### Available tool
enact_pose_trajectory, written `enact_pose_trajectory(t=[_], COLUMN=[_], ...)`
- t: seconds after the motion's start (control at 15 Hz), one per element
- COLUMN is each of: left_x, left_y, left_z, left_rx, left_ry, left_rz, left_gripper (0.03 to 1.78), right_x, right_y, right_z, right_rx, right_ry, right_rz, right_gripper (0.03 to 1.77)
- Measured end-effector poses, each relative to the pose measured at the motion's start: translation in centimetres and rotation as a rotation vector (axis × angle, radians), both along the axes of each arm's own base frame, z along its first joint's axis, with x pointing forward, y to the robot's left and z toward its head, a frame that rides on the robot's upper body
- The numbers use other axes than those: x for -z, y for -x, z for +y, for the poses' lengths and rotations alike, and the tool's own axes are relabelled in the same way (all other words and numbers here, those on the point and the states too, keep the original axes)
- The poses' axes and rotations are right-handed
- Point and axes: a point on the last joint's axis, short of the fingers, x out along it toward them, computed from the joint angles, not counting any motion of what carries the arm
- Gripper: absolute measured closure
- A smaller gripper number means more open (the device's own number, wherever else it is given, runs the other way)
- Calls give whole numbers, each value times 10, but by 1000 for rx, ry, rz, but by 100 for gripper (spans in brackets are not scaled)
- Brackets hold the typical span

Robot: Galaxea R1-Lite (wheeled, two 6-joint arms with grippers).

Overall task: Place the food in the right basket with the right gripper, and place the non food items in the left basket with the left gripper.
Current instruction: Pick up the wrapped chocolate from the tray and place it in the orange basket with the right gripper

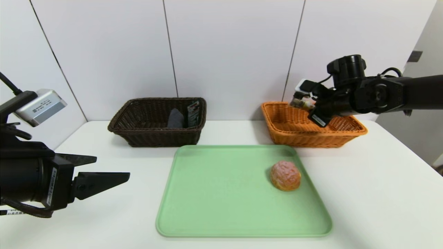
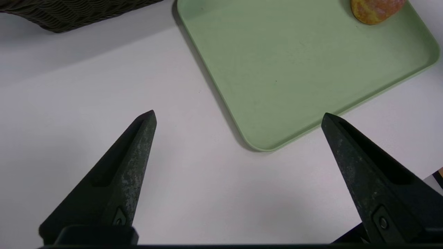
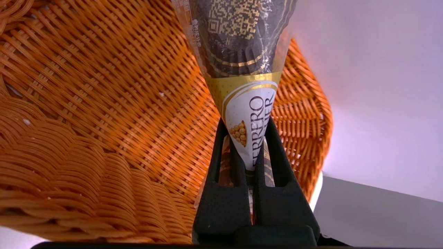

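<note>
My right gripper (image 1: 313,111) (image 3: 246,126) is shut on the clear-wrapped snack (image 1: 300,102) (image 3: 242,62), holding it in the air over the orange right basket (image 1: 311,135) (image 3: 104,103). The pink-topped bun (image 1: 285,175) (image 2: 375,10) sits on the right part of the green tray (image 1: 238,211). In the dark brown left basket (image 1: 155,138) (image 2: 69,14) lie a rolled grey cloth (image 1: 175,118) and a black tube (image 1: 193,112) leaning on its right wall. My left gripper (image 1: 113,167) (image 2: 238,116) hangs open and empty over the bare table, left of the tray.
The tray (image 2: 294,69) lies at the middle of the white table (image 1: 363,193), in front of both baskets. A white panelled wall stands right behind the baskets. The table ends just to the right of the orange basket.
</note>
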Motion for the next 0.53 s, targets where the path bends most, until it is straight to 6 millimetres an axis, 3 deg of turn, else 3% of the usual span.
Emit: enact_pose_trajectory(t=[0.07, 0.33, 0.53], left_x=[0, 0, -1], left_y=[0, 0, 0], left_z=[0, 0, 0], left_rx=[0, 0, 0], left_ry=[0, 0, 1], left_rz=[0, -1, -2], left_gripper=[12, 12, 12], right_x=[2, 3, -1], right_y=[-1, -6, -7], right_z=[0, 1, 1], right_rx=[0, 3, 7], right_ry=[1, -4, -15], right_rz=[6, 6, -4], right_gripper=[170, 108, 76])
